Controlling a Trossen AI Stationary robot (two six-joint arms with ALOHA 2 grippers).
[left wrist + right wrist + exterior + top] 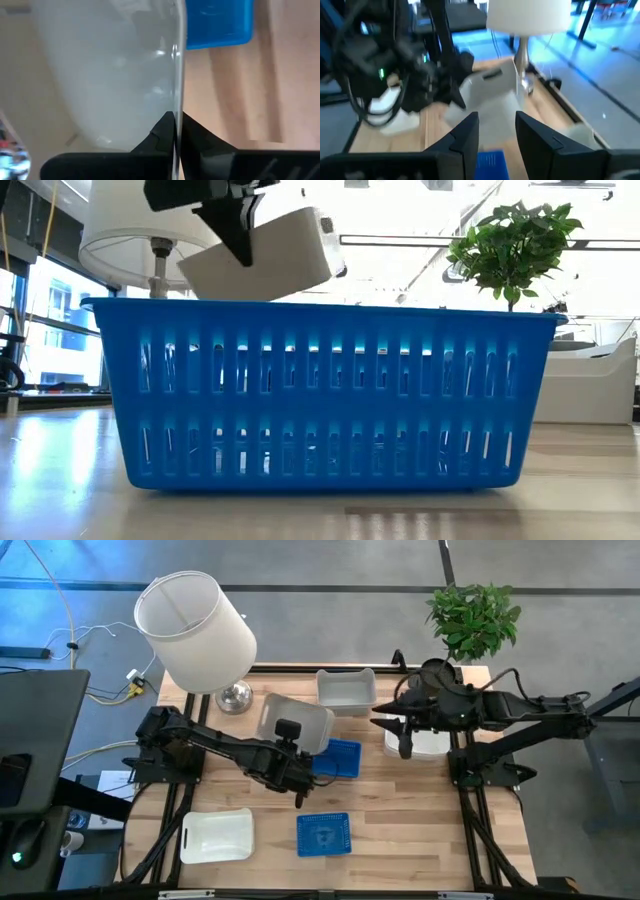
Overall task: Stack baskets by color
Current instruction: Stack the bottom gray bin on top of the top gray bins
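A light grey basket hangs tilted over the middle of the table, with my left gripper shut on its rim. One blue basket lies just beside it, and another blue basket sits near the front edge. A white basket rests at the front left. A pale basket sits at the far middle. My right gripper hovers open above a white basket at the right, with nothing between its fingers. My left gripper pinches the grey basket's wall at its rim, one finger inside the basket and one outside. The fingers slant down onto it from above. The basket is lifted clear of the table and tilted.
A big white lamp stands at the far left, its metal base close to the held basket. A potted plant stands at the far right corner. Bare wood lies between the two front baskets and along the right front.
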